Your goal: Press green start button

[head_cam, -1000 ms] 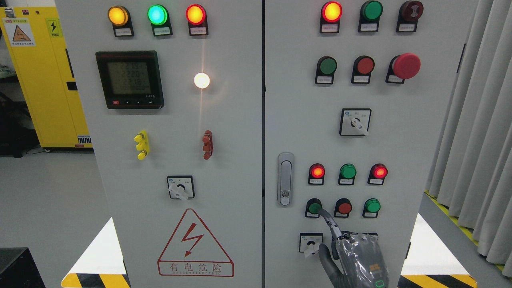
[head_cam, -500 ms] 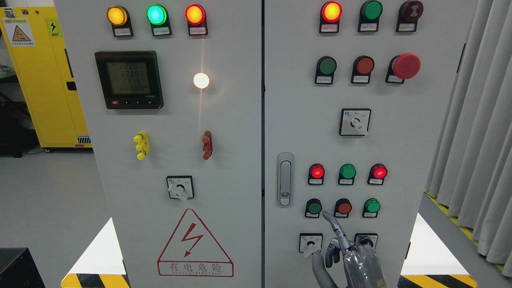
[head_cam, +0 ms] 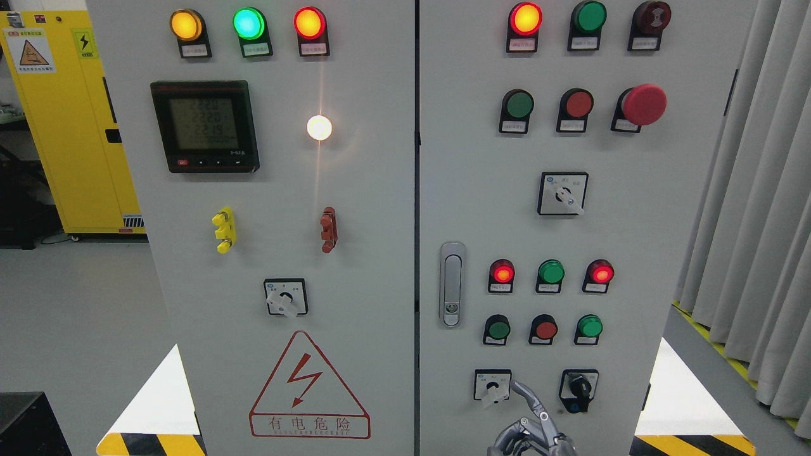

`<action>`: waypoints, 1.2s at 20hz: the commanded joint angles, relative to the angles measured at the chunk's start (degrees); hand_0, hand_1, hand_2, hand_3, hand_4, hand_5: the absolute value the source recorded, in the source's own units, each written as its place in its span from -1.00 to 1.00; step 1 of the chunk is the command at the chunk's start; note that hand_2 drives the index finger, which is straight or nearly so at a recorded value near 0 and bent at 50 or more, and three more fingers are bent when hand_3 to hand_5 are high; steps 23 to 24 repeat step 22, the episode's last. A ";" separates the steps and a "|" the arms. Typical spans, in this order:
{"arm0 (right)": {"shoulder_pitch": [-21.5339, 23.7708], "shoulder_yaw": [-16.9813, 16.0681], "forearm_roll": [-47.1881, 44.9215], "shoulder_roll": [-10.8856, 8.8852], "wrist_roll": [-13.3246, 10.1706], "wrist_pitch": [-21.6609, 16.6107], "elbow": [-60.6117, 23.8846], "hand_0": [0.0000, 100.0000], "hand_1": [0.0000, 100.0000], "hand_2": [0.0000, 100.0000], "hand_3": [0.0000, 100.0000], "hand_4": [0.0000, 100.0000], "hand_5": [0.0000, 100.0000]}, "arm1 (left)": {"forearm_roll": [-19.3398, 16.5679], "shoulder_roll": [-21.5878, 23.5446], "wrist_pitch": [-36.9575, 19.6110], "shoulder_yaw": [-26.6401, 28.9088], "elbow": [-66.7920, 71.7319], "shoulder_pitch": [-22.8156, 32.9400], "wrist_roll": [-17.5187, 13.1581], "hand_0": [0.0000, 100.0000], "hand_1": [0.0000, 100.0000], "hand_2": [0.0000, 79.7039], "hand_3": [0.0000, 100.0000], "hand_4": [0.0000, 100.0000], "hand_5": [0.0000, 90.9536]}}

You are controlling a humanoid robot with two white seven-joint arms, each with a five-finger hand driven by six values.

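- Head view, the target: the green start button (head_cam: 498, 329) sits on the right-hand door of the grey control cabinet (head_cam: 633, 221), at the left end of a low row of three. A red button (head_cam: 545, 329) is just beside it at 3 o'clock, and a second green button (head_cam: 590, 326) lies further along the same way.
- Head view, progress: nothing touches the green start button, and it looks dark rather than lit. The indicator lamp (head_cam: 502, 273) at its 12 o'clock glows red. From this picture alone I cannot tell whether the press is done; if it is not, the whole approach and push are left.
- Head view, hand pose: the right hand (head_cam: 529, 434) shows only at the bottom edge, at about 5 o'clock from the button and well apart from it. Its index finger (head_cam: 524, 391) sticks up and leans toward 11 o'clock, ending just beside the white-handled selector switch (head_cam: 492, 386). The other fingers curl in at the frame edge, so the hand is clenched into a pointing shape and grasps nothing.
- Head view, the rest: the left hand does not show.
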 commanded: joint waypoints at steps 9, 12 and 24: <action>2.29 2.54 -6.82 -0.97 0.72 -0.44 -3.14 -0.09 0.17 -1.00 -0.70 -0.65 -0.77 | 0.00 0.00 0.04 0.00 0.04 -0.01 0.02 -0.76 0.11 -1.00 -1.00 -1.00 -1.00; 2.37 2.54 -6.73 -0.97 0.72 -0.44 -3.14 -0.10 0.17 -1.00 -0.70 -0.66 -0.77 | 0.00 0.00 0.04 0.00 0.04 -0.01 0.02 -0.76 0.11 -1.00 -1.00 -1.00 -1.00; 2.29 2.54 -6.73 -0.97 0.72 -0.35 -3.58 -0.15 0.18 -1.00 -0.70 -0.67 -0.78 | 0.00 0.00 0.04 0.00 0.03 -0.01 0.02 -0.76 0.11 -1.00 -1.00 -1.00 -1.00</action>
